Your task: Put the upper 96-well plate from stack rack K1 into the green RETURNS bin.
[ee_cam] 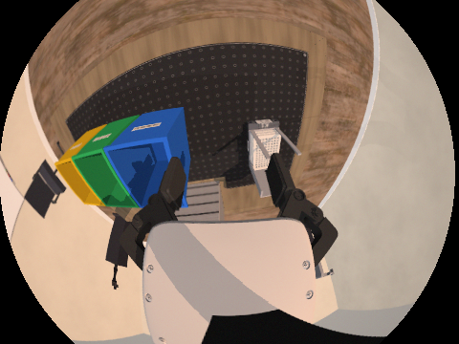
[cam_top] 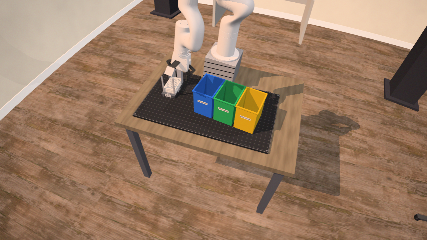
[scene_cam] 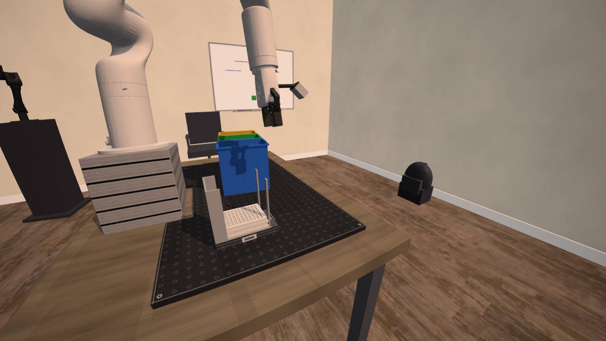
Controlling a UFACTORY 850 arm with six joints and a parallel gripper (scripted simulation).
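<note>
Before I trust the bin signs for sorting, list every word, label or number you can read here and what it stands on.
Blue bin: white sign, too blurred to read.
Green bin: white sign, too blurred to read.
Yellow bin: white sign, too blurred to read.
Stack rack: small tag on its base, too small to read.
Whiteboard: coloured marks only, no words.
None is legible.
</note>
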